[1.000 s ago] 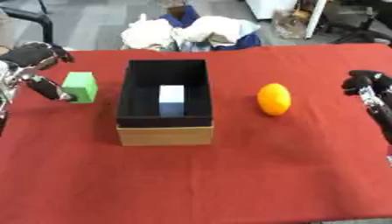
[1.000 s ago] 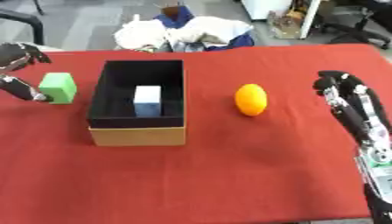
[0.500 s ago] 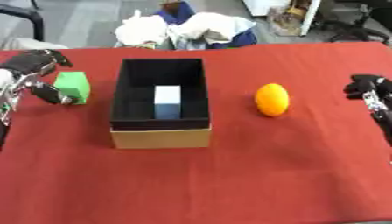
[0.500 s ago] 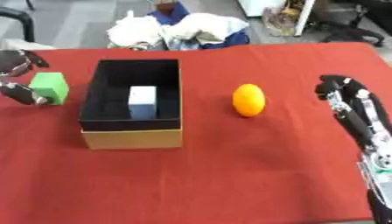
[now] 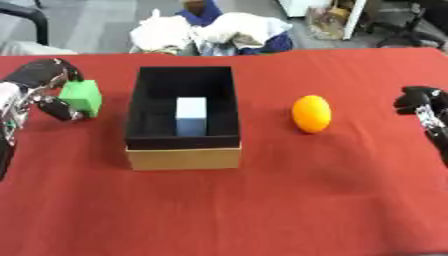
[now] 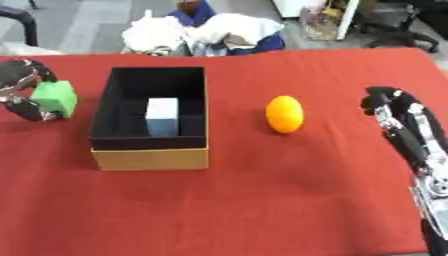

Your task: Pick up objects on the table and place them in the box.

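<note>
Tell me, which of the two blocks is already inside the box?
The pale blue block is; it stands on the floor of the black box. The green block is outside on the red table, by the left hand.

No readable text or labels anywhere.

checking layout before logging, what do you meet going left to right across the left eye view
left hand → green block → box holding a pale block → orange → right hand
</note>
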### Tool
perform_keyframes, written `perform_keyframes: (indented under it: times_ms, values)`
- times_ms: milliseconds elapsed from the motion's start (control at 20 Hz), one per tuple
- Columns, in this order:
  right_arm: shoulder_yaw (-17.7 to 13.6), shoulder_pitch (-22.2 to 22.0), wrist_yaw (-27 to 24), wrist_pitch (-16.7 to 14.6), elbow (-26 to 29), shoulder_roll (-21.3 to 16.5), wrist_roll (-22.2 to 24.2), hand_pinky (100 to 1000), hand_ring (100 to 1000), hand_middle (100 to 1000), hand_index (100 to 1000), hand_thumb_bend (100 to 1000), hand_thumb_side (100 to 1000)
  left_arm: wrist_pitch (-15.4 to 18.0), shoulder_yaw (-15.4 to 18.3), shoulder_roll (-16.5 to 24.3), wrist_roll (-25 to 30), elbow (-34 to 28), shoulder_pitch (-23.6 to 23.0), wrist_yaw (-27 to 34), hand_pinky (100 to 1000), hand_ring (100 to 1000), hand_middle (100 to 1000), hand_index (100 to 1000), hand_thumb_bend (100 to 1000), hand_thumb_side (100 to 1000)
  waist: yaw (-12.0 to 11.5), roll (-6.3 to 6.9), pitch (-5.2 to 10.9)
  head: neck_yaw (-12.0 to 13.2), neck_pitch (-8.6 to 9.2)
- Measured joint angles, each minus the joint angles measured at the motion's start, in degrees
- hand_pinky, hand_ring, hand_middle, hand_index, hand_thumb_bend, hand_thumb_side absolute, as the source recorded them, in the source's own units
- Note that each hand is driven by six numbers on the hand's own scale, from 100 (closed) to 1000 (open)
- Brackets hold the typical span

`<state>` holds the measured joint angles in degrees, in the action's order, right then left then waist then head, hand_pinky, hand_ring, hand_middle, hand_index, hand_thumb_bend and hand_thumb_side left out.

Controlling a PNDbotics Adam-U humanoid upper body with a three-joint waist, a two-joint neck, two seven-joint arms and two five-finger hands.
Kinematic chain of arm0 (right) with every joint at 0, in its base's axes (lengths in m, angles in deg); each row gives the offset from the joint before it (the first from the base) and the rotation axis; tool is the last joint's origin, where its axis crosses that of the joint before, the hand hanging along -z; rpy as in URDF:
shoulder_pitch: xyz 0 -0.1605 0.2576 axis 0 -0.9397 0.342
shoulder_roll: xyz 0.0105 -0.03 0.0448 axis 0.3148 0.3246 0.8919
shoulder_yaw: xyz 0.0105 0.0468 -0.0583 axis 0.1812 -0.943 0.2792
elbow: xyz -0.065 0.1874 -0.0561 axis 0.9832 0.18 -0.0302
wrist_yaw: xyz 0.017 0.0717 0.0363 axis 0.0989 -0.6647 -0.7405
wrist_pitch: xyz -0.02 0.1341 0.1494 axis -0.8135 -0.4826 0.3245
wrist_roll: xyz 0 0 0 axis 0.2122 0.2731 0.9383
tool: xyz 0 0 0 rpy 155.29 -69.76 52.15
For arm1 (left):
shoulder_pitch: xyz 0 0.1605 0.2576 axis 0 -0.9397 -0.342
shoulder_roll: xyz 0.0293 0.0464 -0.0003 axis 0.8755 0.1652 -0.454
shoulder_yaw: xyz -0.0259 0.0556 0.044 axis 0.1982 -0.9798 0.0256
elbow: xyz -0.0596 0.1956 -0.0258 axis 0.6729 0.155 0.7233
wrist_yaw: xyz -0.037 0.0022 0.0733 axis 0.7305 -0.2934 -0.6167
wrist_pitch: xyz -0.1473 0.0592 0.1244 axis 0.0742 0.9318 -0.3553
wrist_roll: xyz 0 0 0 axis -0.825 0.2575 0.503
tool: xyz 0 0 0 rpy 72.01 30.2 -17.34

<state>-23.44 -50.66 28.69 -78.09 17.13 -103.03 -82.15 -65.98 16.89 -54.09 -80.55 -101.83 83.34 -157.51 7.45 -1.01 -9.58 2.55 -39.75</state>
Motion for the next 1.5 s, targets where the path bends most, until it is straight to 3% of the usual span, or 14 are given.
perform_keyframes:
  times_ms: [450, 1000, 1150, 1200, 1250, 1500]
  values:
    - [-0.01, -0.41, 0.0, 0.03, 0.0, 0.02, 0.03, 679, 685, 605, 763, 100, 703, 3.2, -2.68, 0.05, 2.76, -9.41, 1.21, 7.76, 615, 563, 550, 652, 458, 112, -0.89, 0.24, 1.97, -0.29, -0.23]
    - [0.02, -0.84, -0.01, 0.14, -0.01, 0.07, 0.34, 679, 684, 604, 763, 100, 707, 9.34, -10.46, -3.33, 10.81, -20.73, 2.67, 19.32, 626, 574, 564, 664, 425, 164, -0.82, 0.53, 2.79, -0.35, -0.55]
    - [0.02, -0.84, -0.02, 0.1, -0.01, 0.08, 0.49, 679, 684, 604, 763, 100, 708, 11.05, -12.88, -4.24, 12.77, -22.41, 2.67, 21.29, 631, 583, 574, 673, 437, 203, -0.75, 0.59, 2.79, -0.21, -0.55]
    - [0.02, -0.84, -0.02, 0.12, -0.01, 0.08, 0.54, 679, 684, 604, 763, 100, 708, 11.65, -13.76, -4.54, 13.53, -22.78, 2.67, 21.8, 632, 585, 578, 680, 479, 211, -0.75, 0.62, 2.79, -0.18, -0.55]
    - [0.03, -0.84, -0.02, 0.13, -0.01, 0.08, 0.57, 679, 684, 604, 763, 100, 709, 12.19, -14.52, -4.78, 14.28, -22.94, 2.67, 22.18, 633, 587, 580, 683, 431, 235, -0.73, 0.66, 2.79, -0.17, -0.55]
    - [0.04, -0.84, -0.03, 0.14, -0.01, 0.09, 0.61, 679, 685, 604, 763, 100, 710, 14.0, -16.71, -6.14, 17.66, -22.49, 2.21, 22.97, 639, 598, 594, 697, 382, 344, -0.7, 0.7, 2.79, -0.13, -0.55]
